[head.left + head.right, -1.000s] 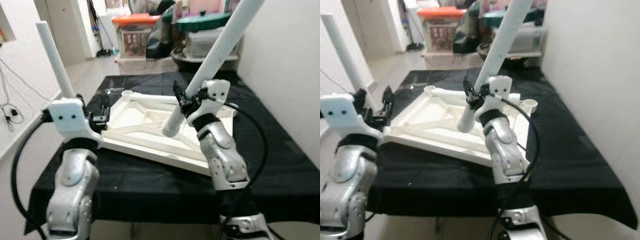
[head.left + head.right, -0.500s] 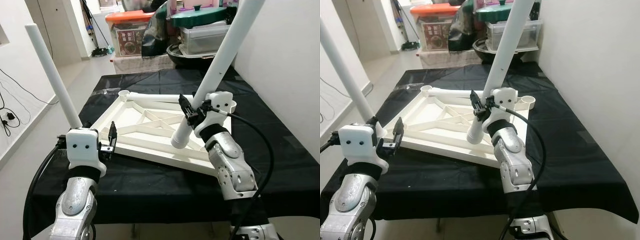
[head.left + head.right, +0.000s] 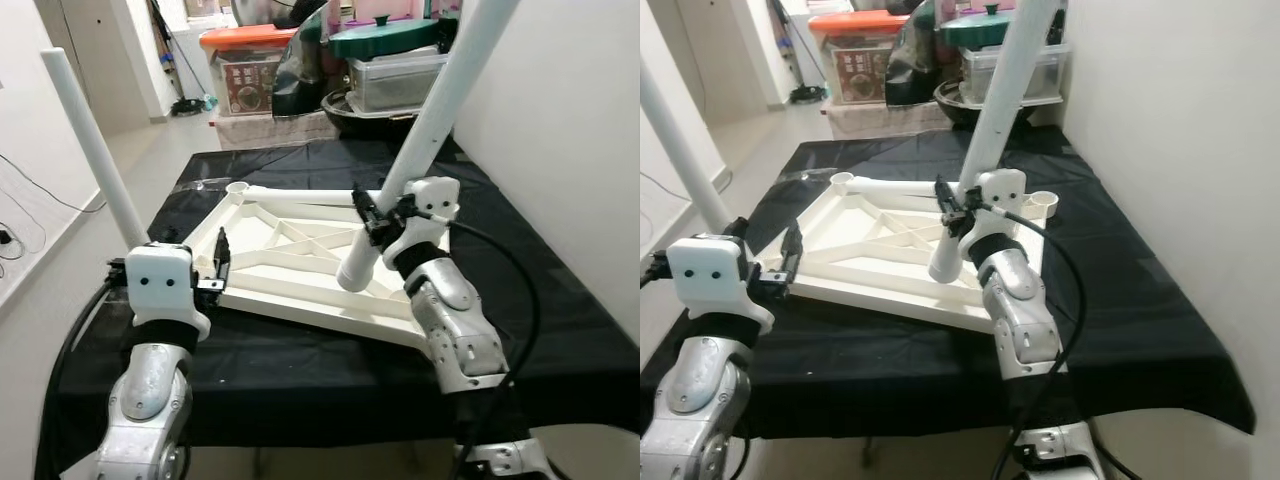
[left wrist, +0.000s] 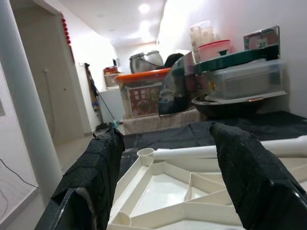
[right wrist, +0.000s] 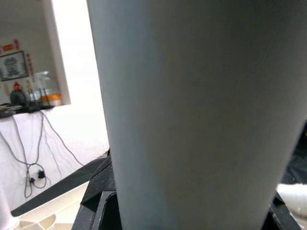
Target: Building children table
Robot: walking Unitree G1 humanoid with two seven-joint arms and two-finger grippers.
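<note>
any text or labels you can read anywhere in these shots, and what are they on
No text reads clearly in any view.
Printed label on the clear storage box with the orange lid: red and white print, too small and blurred to read.
Framed red picture on the far wall: too blurred to read.
White plastic table top, white table leg in the right gripper, and black tablecloth: no markings visible.
</note>
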